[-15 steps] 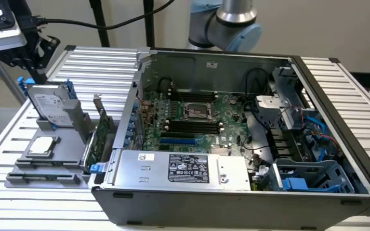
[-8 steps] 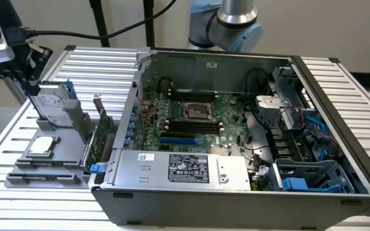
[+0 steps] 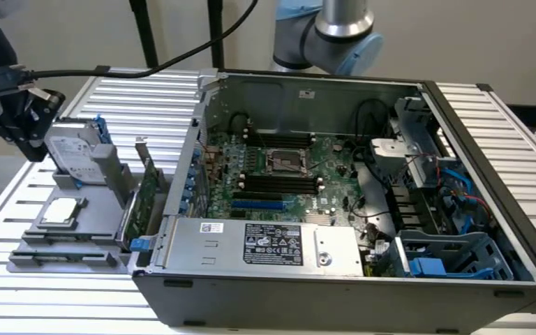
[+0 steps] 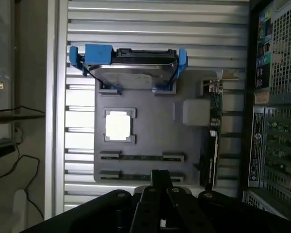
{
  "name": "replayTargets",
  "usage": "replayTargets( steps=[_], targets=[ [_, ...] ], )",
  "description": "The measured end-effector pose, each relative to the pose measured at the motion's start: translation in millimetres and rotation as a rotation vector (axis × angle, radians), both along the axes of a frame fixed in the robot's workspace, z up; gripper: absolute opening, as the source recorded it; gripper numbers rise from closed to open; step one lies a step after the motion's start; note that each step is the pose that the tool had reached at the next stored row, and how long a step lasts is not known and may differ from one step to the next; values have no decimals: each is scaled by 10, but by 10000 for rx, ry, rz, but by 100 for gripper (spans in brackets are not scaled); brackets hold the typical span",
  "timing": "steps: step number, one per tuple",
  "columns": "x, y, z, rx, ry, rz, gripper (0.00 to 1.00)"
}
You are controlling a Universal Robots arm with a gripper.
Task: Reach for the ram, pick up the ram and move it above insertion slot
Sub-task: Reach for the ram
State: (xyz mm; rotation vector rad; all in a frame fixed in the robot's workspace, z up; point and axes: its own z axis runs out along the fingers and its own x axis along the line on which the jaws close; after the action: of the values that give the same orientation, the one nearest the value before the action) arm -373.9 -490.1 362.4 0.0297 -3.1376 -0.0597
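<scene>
**Open before reaching down**

Our pincer (image 4: 160, 174) is clenched on nothing above the grey holder (image 4: 155, 127). The ram (image 4: 131, 175), we judge, is the thin strip on edge just beneath its tips. We should spread the jaws, straddle its middle squarely, and descend straight.

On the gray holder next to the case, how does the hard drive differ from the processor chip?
The hard drive stands on edge in a blue bracket; the processor chip lies flat in a square recess. The hard drive is a bigger oblong block; the processor chip is a small thin square. Both have silvery faces and sit on the gray holder.
</scene>
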Motion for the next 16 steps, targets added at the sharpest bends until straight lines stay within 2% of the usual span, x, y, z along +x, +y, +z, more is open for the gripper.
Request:
replayTargets(
  steps=[6,9,11,16],
  targets=[
    [-6,-237,-48,-2,16,0,11],
    [-10,-329,-67,-2,30,-1,11],
    [-15,-356,-79,-3,44,5,11],
    [-36,-362,-113,-11,49,200,11]
  ],
)
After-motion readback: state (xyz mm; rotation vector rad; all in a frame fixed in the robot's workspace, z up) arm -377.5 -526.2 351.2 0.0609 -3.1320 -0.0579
